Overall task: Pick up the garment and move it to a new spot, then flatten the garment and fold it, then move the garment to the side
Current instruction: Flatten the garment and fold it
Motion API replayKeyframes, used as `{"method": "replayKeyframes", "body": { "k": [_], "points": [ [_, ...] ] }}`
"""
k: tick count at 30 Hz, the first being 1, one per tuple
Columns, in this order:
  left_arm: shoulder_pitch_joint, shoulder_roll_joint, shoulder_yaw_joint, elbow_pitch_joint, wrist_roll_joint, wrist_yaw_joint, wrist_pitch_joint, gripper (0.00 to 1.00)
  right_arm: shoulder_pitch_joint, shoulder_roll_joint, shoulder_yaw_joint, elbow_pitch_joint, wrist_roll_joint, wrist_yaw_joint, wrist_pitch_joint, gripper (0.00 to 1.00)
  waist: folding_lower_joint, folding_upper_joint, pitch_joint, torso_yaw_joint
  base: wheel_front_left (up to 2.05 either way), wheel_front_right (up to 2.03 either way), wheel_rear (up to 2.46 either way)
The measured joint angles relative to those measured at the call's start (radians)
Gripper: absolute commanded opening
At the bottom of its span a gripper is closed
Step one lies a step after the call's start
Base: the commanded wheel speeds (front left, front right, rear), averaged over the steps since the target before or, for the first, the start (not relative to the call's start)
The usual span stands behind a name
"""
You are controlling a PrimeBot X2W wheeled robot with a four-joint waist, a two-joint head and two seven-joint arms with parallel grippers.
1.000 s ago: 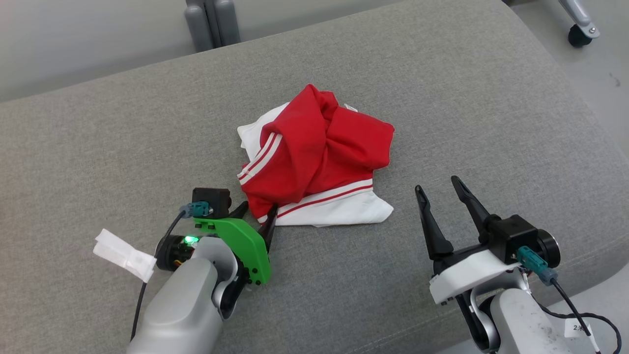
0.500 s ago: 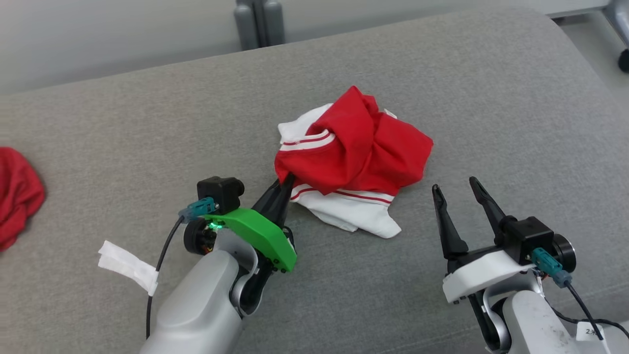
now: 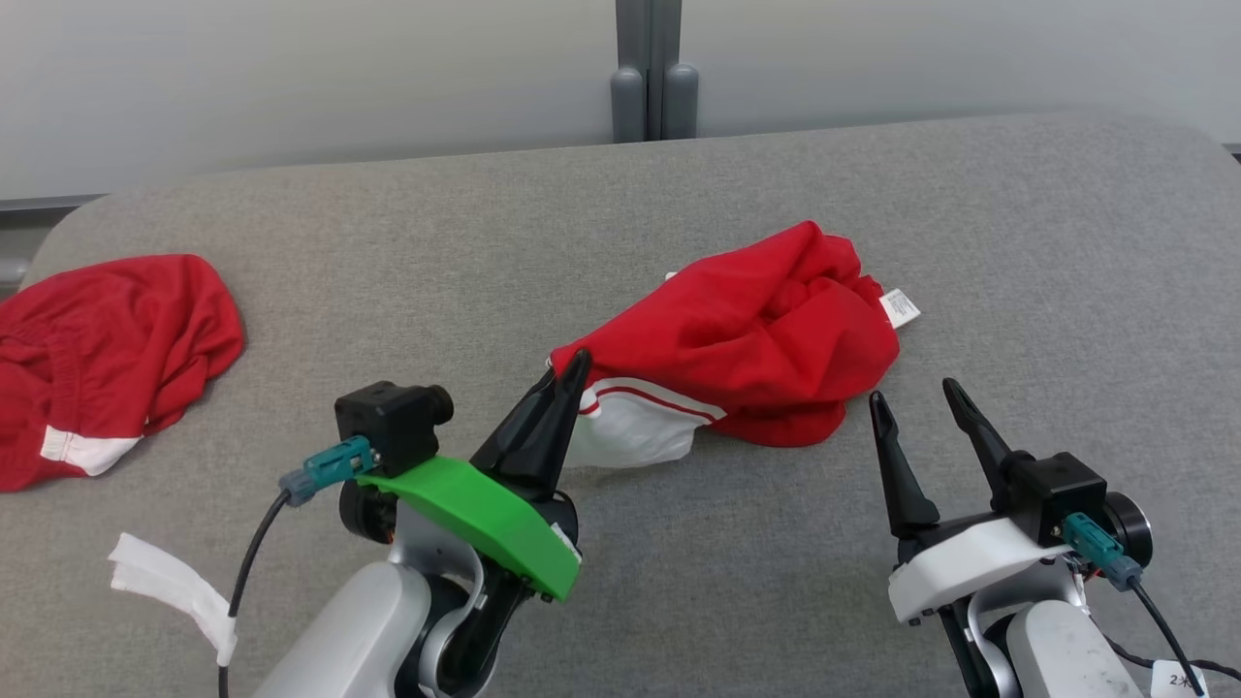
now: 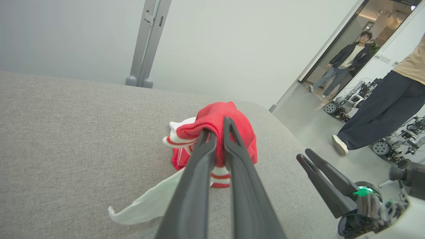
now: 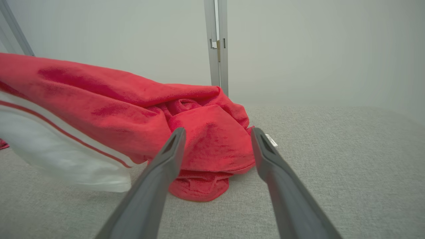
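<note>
The garment point(image 3: 747, 344) is red with white panels and red stripes, bunched on the grey cushioned surface point(image 3: 485, 252). My left gripper point(image 3: 574, 364) is shut on its near-left edge and lifts that end, so the cloth stretches rightward from the fingertips while its far end rests on the surface. In the left wrist view the garment point(image 4: 215, 124) drapes over the pinched tips of the left gripper point(image 4: 215, 131), a white flap hanging below. My right gripper point(image 3: 916, 399) stands open just right of the garment's lower edge, holding nothing. The right wrist view shows the garment point(image 5: 139, 109) beyond the right gripper point(image 5: 217, 132).
A second red garment point(image 3: 107, 339) with a white patch lies at the far left of the surface. A white tag point(image 3: 170, 582) hangs from my left arm's cable. A grey post point(image 3: 652, 68) stands behind. Two people point(image 4: 382, 109) and parked robots occupy the floor beyond the right end.
My left gripper closed on the garment's near edge and lifted it, pulling the cloth up and leftward so it stretches out. The camera has turned left. My right gripper stayed open.
</note>
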Motion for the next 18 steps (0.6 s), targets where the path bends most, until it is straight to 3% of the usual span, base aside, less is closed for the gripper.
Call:
{"method": "replayKeyframes", "body": {
  "k": [4,6,11,18],
  "points": [
    [0.035,0.033,0.015,-0.114,-0.004,0.093,0.063,0.0,0.002,0.0,0.008,-0.006,0.0,0.0,0.001,1.0,0.0,0.0,-0.012,0.011,0.0,0.0,0.0],
    [0.046,0.053,0.027,-0.109,-0.007,0.114,0.081,0.0,0.001,0.0,0.011,-0.007,0.002,0.0,0.001,1.0,0.0,0.0,-0.01,0.008,0.0,0.0,0.0],
    [-0.012,0.109,0.049,0.085,0.046,0.117,0.075,0.0,-0.014,0.0,0.023,-0.018,0.002,0.0,0.002,1.0,0.0,0.0,0.019,-0.011,0.0,0.0,0.0],
    [-0.184,0.105,0.075,0.418,0.093,0.081,-0.013,0.0,-0.053,0.0,0.042,-0.03,-0.004,0.0,0.009,1.0,0.0,0.0,0.085,-0.058,0.0,0.0,0.0]
  ]
}}
